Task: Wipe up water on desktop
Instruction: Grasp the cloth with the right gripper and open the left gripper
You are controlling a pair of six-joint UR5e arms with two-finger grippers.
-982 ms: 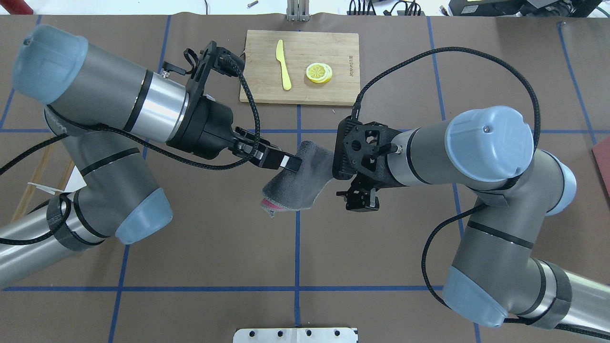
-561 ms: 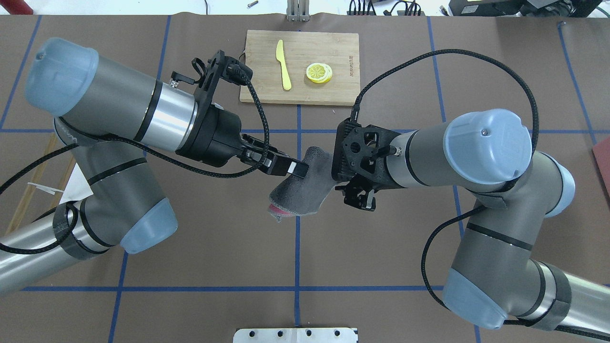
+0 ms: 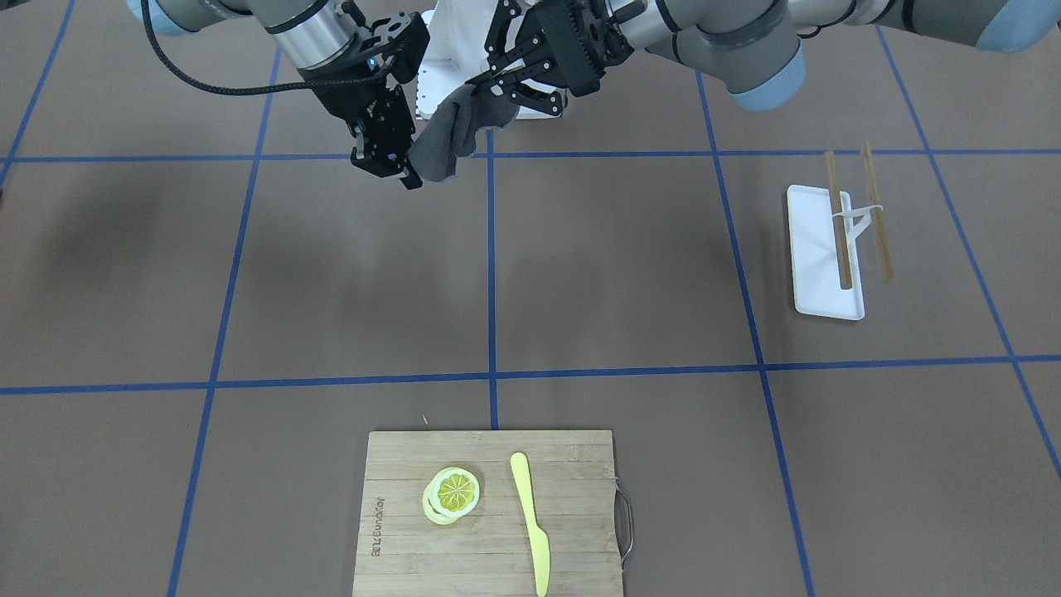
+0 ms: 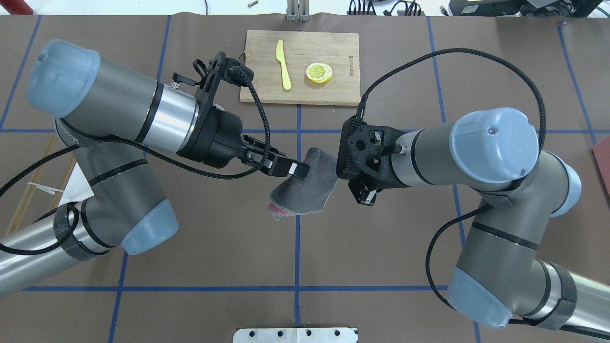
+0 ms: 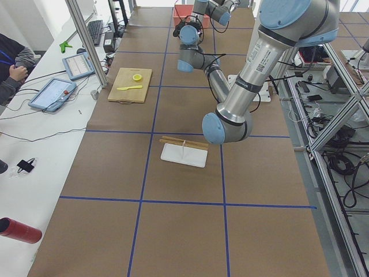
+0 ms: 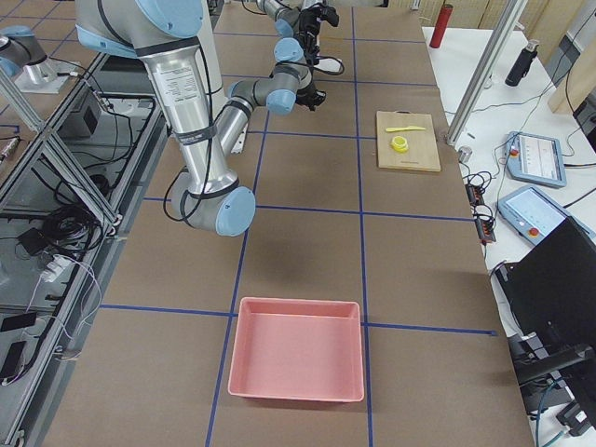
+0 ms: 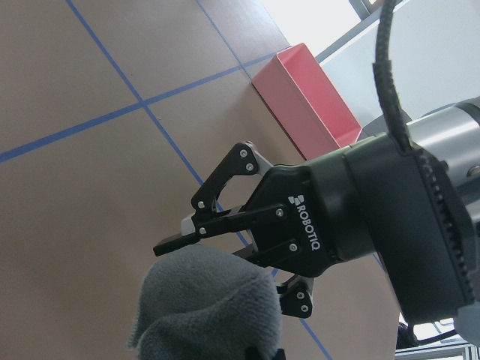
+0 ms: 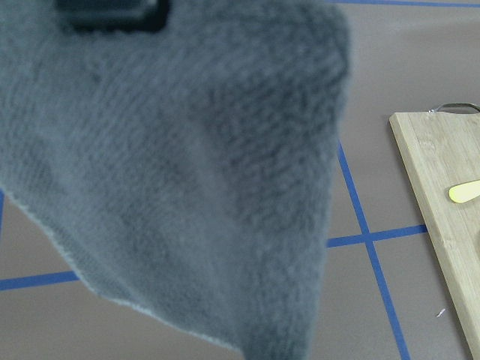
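Two sets of fingers met at one grey cloth (image 4: 305,190). It hung in mid-air at the centre of the overhead frame, below the bamboo cutting board (image 4: 257,47) and above a blue tape line (image 4: 297,247) on the brown surface (image 4: 214,247). The left fingers (image 4: 288,167) were pinched narrow on the cloth's upper left edge and carried it. The right fingers (image 7: 180,244), seen from the left wrist camera, stood nearly shut just beside the cloth and gripped nothing. Whether any fold lay between them could not be told. No water could be made out on the surface in any view.

The cloth looked light, limp and fluffy. It drooped into a pointed fold under the single pinch, with a pink edge showing at its lower left corner in the overhead frame. It would likely crumple rather than slide as a flat sheet, and grow heavier once wet. Its nap should grip well, so the main risk seemed to be catching only a thin layer that pulls free. A sound hold for the right fingers would probably be a deep bite across the bunched upper right part, clear of the left fingers. That would leave a broad flap to press on the surface.
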